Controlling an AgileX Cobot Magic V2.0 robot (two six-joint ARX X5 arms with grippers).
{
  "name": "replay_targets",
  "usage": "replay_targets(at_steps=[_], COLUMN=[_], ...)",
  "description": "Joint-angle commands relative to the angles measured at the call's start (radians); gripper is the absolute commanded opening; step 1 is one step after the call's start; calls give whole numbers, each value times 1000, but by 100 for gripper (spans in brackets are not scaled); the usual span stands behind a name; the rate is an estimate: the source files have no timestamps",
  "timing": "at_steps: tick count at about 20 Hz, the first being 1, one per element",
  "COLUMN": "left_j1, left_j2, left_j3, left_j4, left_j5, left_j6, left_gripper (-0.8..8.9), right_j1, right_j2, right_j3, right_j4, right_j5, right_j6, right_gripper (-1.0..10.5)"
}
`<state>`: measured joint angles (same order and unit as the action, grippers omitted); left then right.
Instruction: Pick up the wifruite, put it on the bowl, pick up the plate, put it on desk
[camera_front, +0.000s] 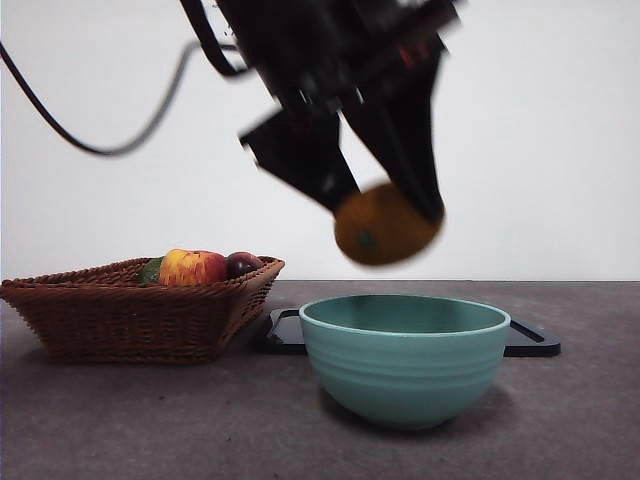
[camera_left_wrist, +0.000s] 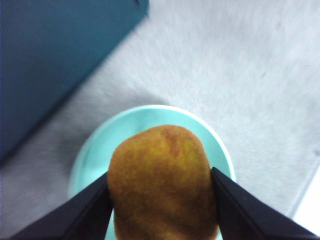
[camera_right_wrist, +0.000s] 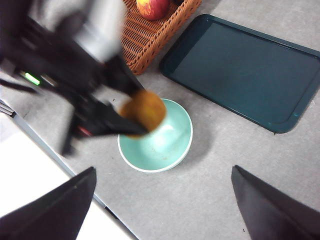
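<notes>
My left gripper (camera_front: 385, 228) is shut on the wifruite (camera_front: 386, 226), a dull-brown fruit, and holds it in the air right above the teal-green bowl (camera_front: 404, 355). In the left wrist view the fruit (camera_left_wrist: 162, 182) sits between the two black jaws with the bowl's rim (camera_left_wrist: 215, 140) under it. The right wrist view looks down on the left gripper (camera_right_wrist: 142, 112) with the fruit (camera_right_wrist: 144, 110) over the bowl (camera_right_wrist: 172, 145). My right gripper (camera_right_wrist: 162, 202) is open and empty, high above the desk (camera_right_wrist: 220, 180). The plate is a dark flat tray (camera_right_wrist: 240, 70) behind the bowl.
A brown wicker basket (camera_front: 130, 310) stands at the left with a red-yellow apple (camera_front: 192, 267) and a dark plum (camera_front: 243, 263). The dark tray (camera_front: 530, 340) lies flat behind the bowl. The table's edge (camera_right_wrist: 55, 160) runs close to the bowl.
</notes>
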<state>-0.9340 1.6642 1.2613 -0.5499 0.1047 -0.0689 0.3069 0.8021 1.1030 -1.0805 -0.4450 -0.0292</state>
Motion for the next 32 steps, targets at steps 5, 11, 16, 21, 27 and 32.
replay_targets(at_steps=[5, 11, 16, 21, 27, 32], left_j1=[-24, -28, -37, -40, -3, 124], left_j2=[161, 209, 207, 204, 107, -112], left_j3=[23, 23, 31, 127, 219, 219], left_j4=[28, 33, 47, -47, -123, -117], left_j5=[-1, -1, 0, 0, 0, 0], left_j6=[16, 27, 23, 24, 23, 18], left_gripper=[209, 245, 349, 348, 348, 348], right_j1=[4, 4, 4, 4, 4, 4], right_j2=[7, 7, 7, 7, 7, 7], right_j3=[21, 21, 21, 21, 21, 21], right_j4=[9, 9, 10, 9, 9, 9], right_j5=[0, 0, 0, 0, 1, 1], right_j6=[3, 3, 2, 2, 2, 2], right_gripper=[433, 433, 433, 433, 433, 433])
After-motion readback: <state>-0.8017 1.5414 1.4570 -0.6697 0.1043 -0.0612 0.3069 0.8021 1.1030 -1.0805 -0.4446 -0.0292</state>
